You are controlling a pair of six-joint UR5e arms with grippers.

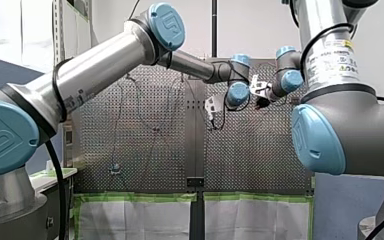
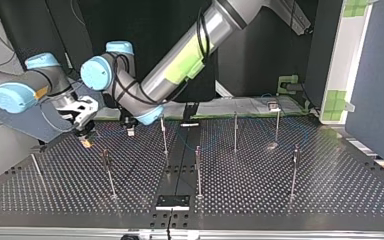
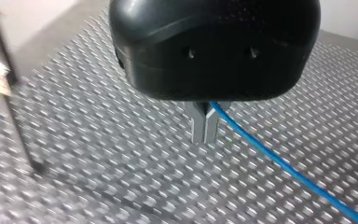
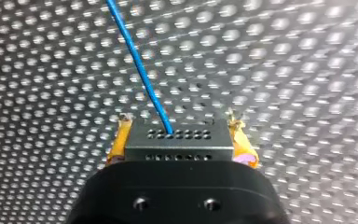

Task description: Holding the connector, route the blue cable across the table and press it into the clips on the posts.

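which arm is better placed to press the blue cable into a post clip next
Probably my left: its metal fingers pinch the thin blue cable near a slim metal post, while my right arm's yellow-padded fingers hold the grey perforated connector farther off.

My right arm [image 2: 25,90] and my left arm [image 2: 180,60] hold their jaws low over the tabletop's [image 2: 330,190] far left, among thin upright posts [image 2: 198,170].
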